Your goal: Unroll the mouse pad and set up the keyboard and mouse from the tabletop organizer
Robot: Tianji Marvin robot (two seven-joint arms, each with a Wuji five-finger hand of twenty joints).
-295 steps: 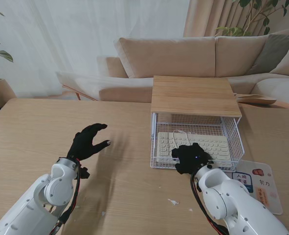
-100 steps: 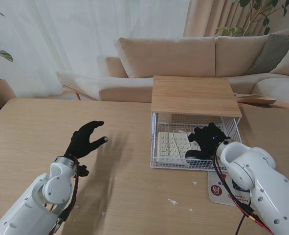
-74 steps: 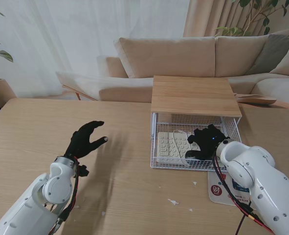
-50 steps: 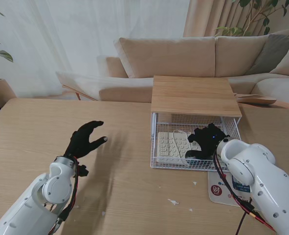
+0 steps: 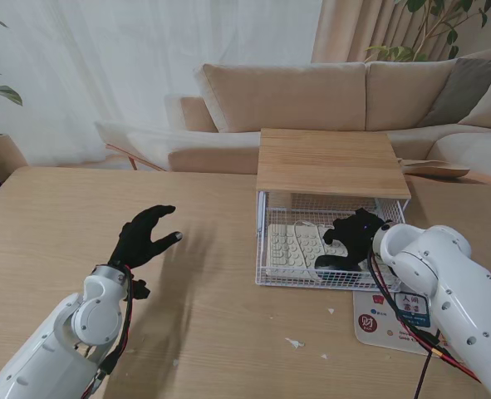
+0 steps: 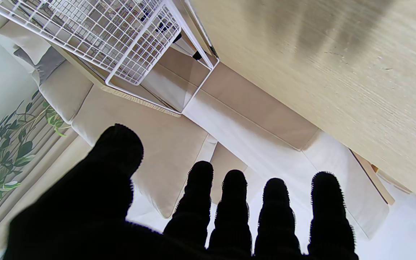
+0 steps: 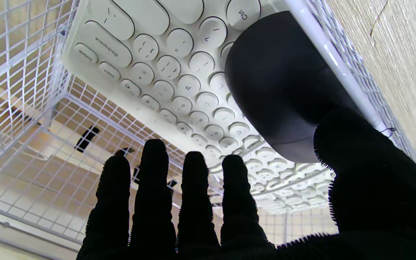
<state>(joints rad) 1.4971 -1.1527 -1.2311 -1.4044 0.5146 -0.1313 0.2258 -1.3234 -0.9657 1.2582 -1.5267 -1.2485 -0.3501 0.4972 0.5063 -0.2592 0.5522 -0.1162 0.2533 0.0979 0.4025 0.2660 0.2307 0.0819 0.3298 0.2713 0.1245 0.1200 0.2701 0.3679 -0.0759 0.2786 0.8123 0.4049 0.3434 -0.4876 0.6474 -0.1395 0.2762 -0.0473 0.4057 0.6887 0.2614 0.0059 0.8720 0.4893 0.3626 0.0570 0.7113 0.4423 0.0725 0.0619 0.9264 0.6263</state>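
Note:
The wire organizer with a wooden top stands at the middle right of the table. A white keyboard lies in it, and a black mouse rests on the keys near the front wire. My right hand reaches inside, fingers spread just above the mouse. In the right wrist view the thumb lies beside the mouse, over the keyboard. The mouse pad lies flat, nearer to me than the organizer and partly under my right arm. My left hand hovers open over bare table to the left; its fingers are apart.
A beige sofa stands beyond the table's far edge. Small white scraps lie on the wood near the organizer's front. The left wrist view shows the organizer's wire side.
My right hand went from outside the organizer's front into the basket over the mouse, and in the last second it edged right and farther in. More of the mouse pad shows. The left hand stayed put.

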